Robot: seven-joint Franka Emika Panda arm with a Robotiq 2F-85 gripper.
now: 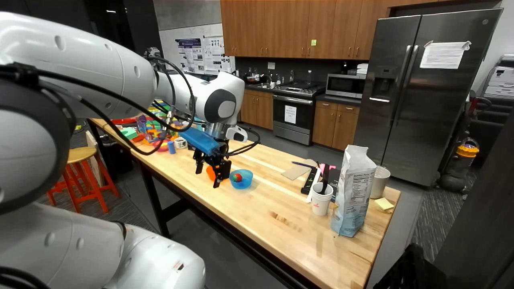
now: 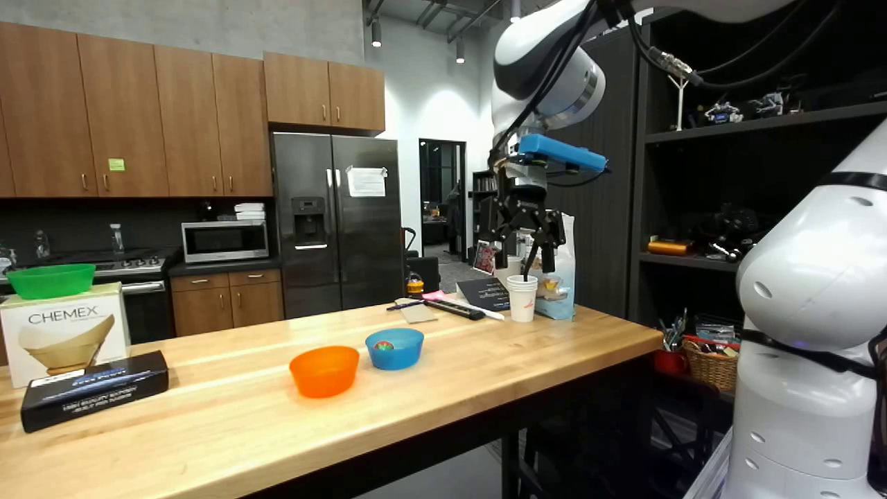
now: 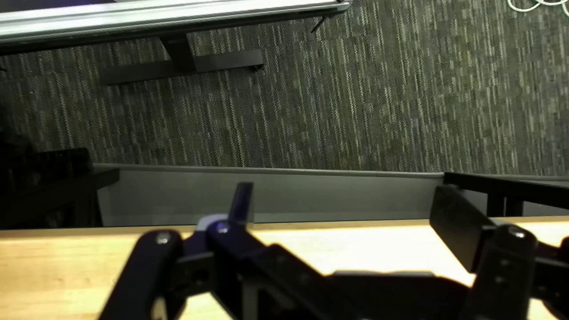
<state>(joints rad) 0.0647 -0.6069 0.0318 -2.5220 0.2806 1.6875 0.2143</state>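
Note:
My gripper (image 1: 208, 176) is open and holds nothing. It hangs above the wooden table (image 1: 261, 216), pointing down; it also shows in an exterior view (image 2: 524, 262). In the wrist view its fingers (image 3: 344, 204) stand wide apart, with the table edge and floor beyond. An orange bowl (image 2: 323, 378) sits on the table; the gripper partly covers it in an exterior view (image 1: 210, 173). Beside it is a blue bowl (image 2: 395, 357), also in an exterior view (image 1: 245, 184), with a small red and green round object (image 1: 237, 178) inside.
White stacked cups (image 1: 320, 205) with a black utensil stand beside a tall bag (image 1: 353, 196). Pens and a dark card (image 2: 485, 294) lie nearby. A Chemex box (image 2: 41, 333) bearing a green bowl (image 2: 52, 281), a black box (image 2: 97, 388) and heaped colourful toys (image 1: 150, 132) are at the other end.

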